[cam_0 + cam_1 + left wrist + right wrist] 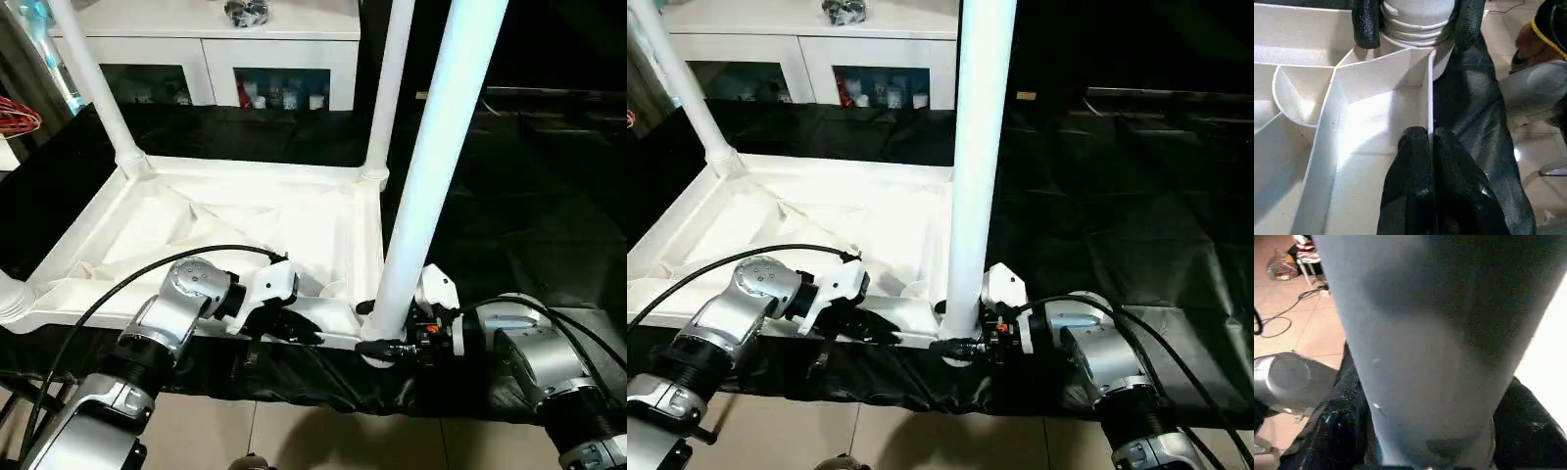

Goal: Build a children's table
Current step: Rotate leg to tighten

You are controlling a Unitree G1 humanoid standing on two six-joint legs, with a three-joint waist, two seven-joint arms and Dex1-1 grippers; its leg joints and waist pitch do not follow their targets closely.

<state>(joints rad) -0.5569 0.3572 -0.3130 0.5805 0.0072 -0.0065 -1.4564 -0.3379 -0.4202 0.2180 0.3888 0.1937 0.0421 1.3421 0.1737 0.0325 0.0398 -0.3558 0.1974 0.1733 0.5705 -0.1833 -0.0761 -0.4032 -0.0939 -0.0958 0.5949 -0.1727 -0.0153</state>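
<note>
No text, label, brand, number or sign can be read anywhere, neither on the white tabletop (235,230), its legs (431,166), the cabinet (211,49) behind, nor on the grippers' housings.

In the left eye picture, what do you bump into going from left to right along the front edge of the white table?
Left gripper pinching the tabletop rim, then the near upright leg, then the right gripper around its base.

White glass-door cabinet (206,59) behind black-draped surface (509,215); beige tiled floor (323,446) below
</note>
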